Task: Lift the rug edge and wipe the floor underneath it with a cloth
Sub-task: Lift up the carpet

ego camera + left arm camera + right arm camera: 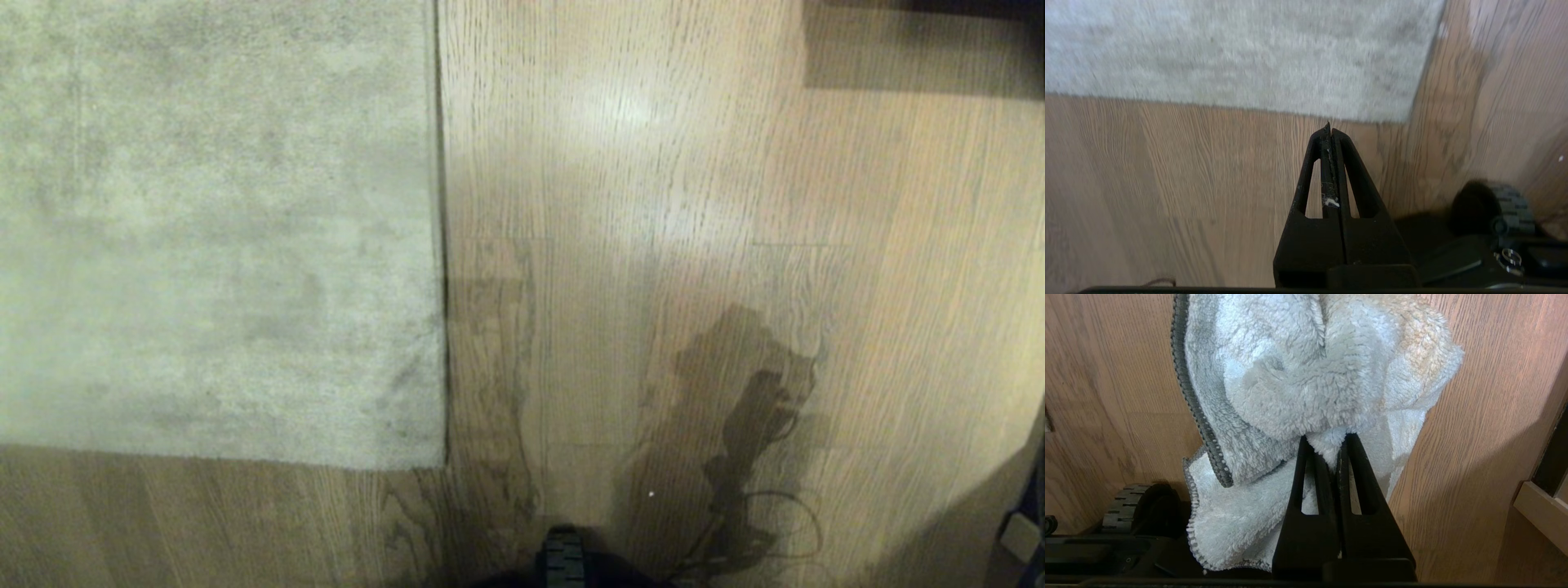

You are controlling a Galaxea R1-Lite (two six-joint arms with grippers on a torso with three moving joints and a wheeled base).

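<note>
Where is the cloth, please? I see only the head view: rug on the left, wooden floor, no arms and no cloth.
Observer: The right wrist view shows the cloth clamped in the right gripper, hanging in front of its fingers above the floor.
Operator: And the left gripper, does it carry something?
Observer: No. The left gripper is shut and empty in its wrist view.
Operator: Is it near the rug edge?
Observer: It points toward the rug edge close to the corner, but bare planks lie between, so no contact. The rug lies flat there, not yet lifted.
</note>
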